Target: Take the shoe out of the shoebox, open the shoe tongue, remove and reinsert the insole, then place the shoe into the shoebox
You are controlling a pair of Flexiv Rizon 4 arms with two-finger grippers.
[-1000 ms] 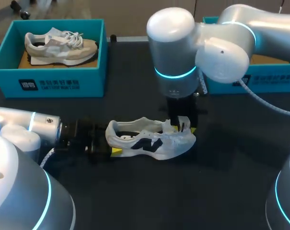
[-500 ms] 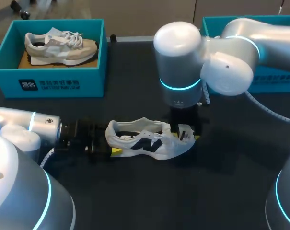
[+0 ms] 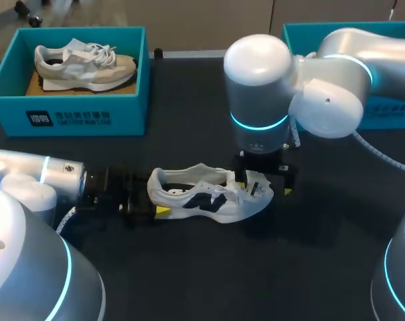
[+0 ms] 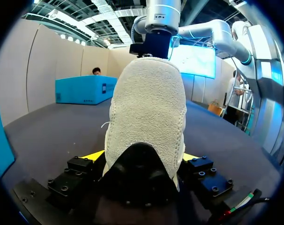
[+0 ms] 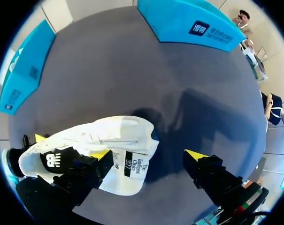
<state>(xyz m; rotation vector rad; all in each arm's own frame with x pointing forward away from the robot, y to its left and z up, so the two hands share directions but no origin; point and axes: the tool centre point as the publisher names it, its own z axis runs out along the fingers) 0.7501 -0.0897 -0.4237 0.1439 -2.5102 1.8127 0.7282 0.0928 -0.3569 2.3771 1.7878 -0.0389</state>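
We have the white shoe (image 3: 209, 195) lying on its sole on the dark surface (image 3: 189, 281), near the middle, heel toward our left arm (image 3: 35, 180) and toe toward the right. It is out of both boxes.

The left fingers (image 4: 93, 155) come in low along the surface. They are closed on the heel, one yellow tip pressed to each side of it. In the left wrist view the heel's rough pale back fills the space between them.

Our right arm (image 3: 269, 87) stands upright over the toe end with the right fingers (image 5: 197, 155) pointing down and spread wide, holding nothing. One of them sits against the shoe just beside the tongue (image 5: 134, 164). The other hangs over bare surface, well apart from the shoe. The tongue is pulled forward over the toe, its printed label facing up.

At the far left of the surface the left teal shoebox (image 3: 68, 110) holds a beige shoe (image 3: 82, 63) sitting on its sole. The right teal shoebox (image 3: 389, 110) stands at the far right, mostly hidden behind the right arm, so we cannot tell what is in it.
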